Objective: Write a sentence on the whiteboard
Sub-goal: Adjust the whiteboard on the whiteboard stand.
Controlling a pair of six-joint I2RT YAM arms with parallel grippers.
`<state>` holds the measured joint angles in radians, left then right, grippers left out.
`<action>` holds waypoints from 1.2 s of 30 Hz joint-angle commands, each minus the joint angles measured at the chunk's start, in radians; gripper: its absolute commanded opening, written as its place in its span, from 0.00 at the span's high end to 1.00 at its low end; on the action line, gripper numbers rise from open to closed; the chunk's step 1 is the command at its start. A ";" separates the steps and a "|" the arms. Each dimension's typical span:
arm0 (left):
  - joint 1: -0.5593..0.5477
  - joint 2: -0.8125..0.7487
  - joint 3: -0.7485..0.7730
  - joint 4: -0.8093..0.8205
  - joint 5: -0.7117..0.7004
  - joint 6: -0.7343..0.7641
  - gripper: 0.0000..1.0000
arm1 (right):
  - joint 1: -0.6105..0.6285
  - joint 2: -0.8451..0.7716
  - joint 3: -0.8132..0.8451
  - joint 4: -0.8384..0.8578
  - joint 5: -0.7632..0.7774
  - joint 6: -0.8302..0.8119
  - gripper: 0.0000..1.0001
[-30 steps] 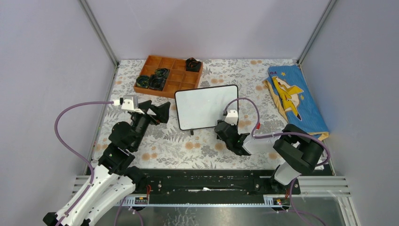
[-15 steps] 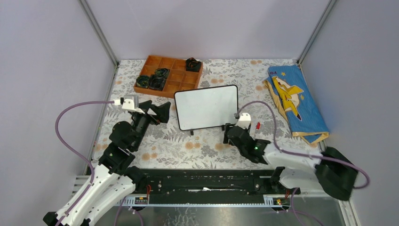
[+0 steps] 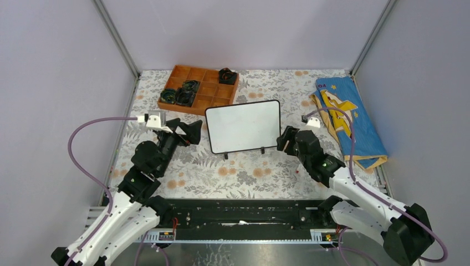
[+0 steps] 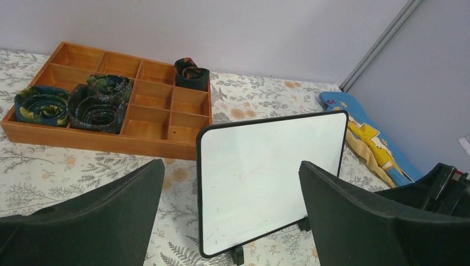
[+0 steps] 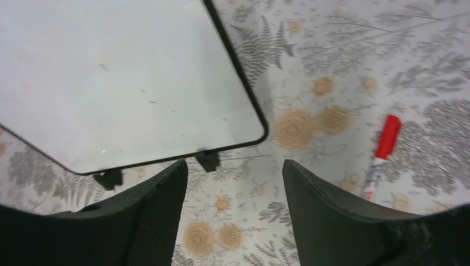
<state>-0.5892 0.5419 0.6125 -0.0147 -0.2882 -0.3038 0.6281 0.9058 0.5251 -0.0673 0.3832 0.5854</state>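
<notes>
Whiteboard: the whiteboard (image 3: 243, 126) stands on its small feet mid-table, tilted back, face toward you and the arm bases.
Board face: it shows white with a few faint specks in both wrist views.
Left pincer: the left gripper (image 3: 184, 128) sits at the board's 9 o'clock edge, jaws wide apart and holding nothing.
Right pincer: the right gripper (image 3: 292, 138) sits at the board's 4 o'clock corner, jaws apart and holding nothing.
Marker: a red-capped marker (image 5: 383, 145) lies flat on the table (image 3: 221, 172) at 3 o'clock of that corner. It is blurred, and its pale end runs close to the right finger.
Cut off: your right wrist view crops the board's left part. In your left wrist view a finger hides the near right corner.
Far edge: the orange tray (image 3: 177, 106) with dark rolled ties (image 3: 183, 93) lies at the board's 11 o'clock. You cannot tell the gap.
Right edge: a blue cloth (image 3: 349, 119) lies at 3 o'clock along the wall.
Room: floral table shows from the feet toward 6 o'clock.
</notes>
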 commanded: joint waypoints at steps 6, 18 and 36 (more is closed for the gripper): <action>-0.008 0.064 0.021 -0.039 -0.057 -0.118 0.01 | -0.016 0.107 -0.011 0.245 -0.231 -0.055 0.34; -0.150 0.393 0.017 -0.190 -0.090 -0.461 0.07 | -0.014 0.110 -0.059 0.265 -0.173 -0.137 0.31; -0.081 0.378 -0.053 -0.157 -0.040 -0.497 0.09 | 0.101 0.193 -0.076 0.346 0.018 -0.078 0.27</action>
<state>-0.6678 0.9543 0.5762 -0.1883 -0.3141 -0.7841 0.7258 1.1301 0.4362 0.2173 0.3084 0.4805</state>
